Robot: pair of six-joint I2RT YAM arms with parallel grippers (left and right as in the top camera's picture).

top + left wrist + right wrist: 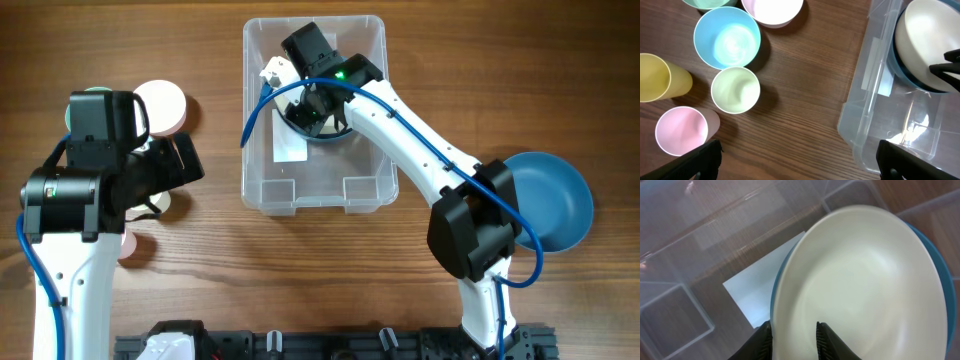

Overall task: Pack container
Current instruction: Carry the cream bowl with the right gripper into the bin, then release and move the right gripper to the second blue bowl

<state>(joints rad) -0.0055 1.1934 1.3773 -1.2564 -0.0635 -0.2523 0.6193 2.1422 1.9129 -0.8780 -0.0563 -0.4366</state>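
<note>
Right fingers point(829, 342) are opening at rim of cream bowl point(860, 280) inside container point(320, 185): recommend lowering level before full release; left fingers point(702, 160) spread, empty, beside container.

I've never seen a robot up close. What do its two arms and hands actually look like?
The left arm and right arm match: smooth white tubes joined by chunky black blocks. A thin blue cable loops outside each. A small green light glows near the right wrist. The left hand and right hand each end in two black fingers.
</note>
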